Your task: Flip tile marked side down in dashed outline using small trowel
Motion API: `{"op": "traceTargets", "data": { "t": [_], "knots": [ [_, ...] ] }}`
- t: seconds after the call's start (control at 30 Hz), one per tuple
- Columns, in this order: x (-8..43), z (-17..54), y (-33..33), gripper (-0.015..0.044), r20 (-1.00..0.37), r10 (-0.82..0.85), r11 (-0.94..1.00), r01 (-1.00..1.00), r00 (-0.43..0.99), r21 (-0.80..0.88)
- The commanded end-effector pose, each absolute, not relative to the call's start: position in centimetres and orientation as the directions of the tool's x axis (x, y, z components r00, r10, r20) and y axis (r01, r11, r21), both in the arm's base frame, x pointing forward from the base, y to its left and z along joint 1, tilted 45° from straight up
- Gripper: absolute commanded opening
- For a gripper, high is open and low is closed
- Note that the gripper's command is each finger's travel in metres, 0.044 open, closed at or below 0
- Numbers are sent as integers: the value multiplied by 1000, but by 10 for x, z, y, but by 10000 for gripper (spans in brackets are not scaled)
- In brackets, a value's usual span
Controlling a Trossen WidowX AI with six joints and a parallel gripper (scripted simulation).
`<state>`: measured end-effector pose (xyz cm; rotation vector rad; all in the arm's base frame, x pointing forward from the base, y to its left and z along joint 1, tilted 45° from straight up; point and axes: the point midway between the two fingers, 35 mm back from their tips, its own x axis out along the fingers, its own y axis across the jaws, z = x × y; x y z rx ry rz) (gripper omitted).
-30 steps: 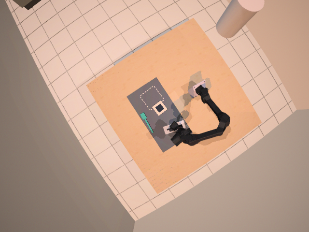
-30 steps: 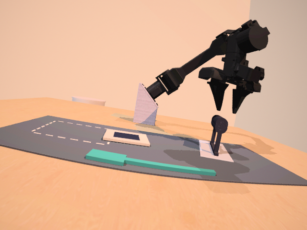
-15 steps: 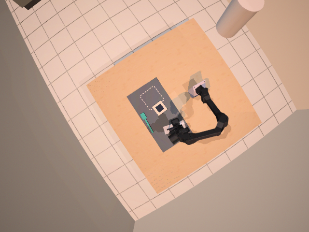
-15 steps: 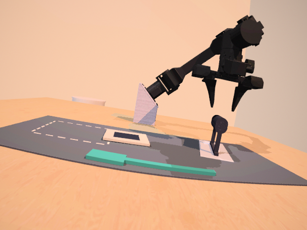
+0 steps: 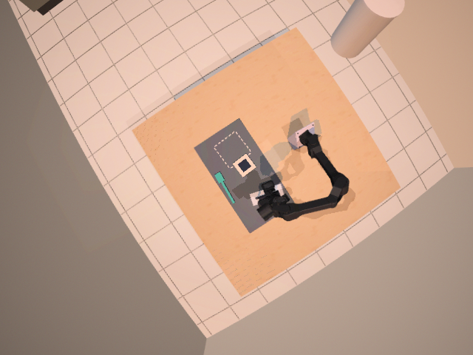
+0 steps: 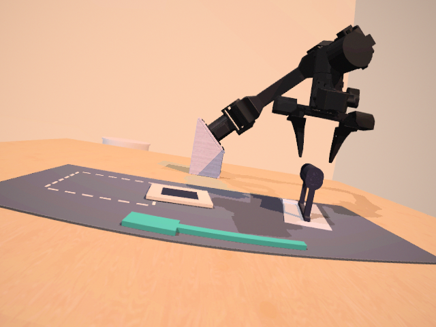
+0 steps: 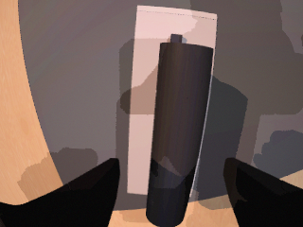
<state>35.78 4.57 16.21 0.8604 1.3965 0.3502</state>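
The trowel has a flat pale blade [image 5: 255, 198] [image 6: 293, 219] and a raised dark handle [image 6: 311, 176] [image 7: 182, 118]. It stands on the grey mat [image 5: 249, 224] [image 6: 366, 232]. My gripper [image 6: 315, 159] [image 7: 172, 163] is open and empty, pointing down just above the handle. In the wrist view the handle runs lengthwise between the fingers. The cream tile [image 5: 236, 164] [image 6: 204, 203] lies flat, its dark square mark [image 5: 244, 165] [image 6: 180, 193] facing up. It lies mostly outside the dashed outline [image 6: 87, 195], overlapping its near edge. In the top view the gripper hides most of the handle.
A green flat tool [image 5: 219, 177] [image 6: 151, 223] with a long thin handle lies near the mat's edge, beside the tile. The arm's pale base [image 5: 295, 140] [image 6: 204, 158] stands on the wooden table [image 5: 213, 103] [image 6: 176, 281]. A pale cylinder [image 5: 358, 32] stands beyond the table.
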Motion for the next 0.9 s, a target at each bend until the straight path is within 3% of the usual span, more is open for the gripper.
{"op": "traceTargets", "data": {
  "t": [0.0, 0.63, 0.77, 0.87],
  "knots": [
    [359, 155, 51, 270, -708, 683, 652, 286, 181, 702],
    [364, 135, 69, 270, -706, 685, 632, 335, 181, 699],
    [364, 135, 69, 165, -706, 685, 632, 335, 181, 699],
    [364, 135, 69, 145, -706, 685, 632, 335, 181, 699]
  ]
}}
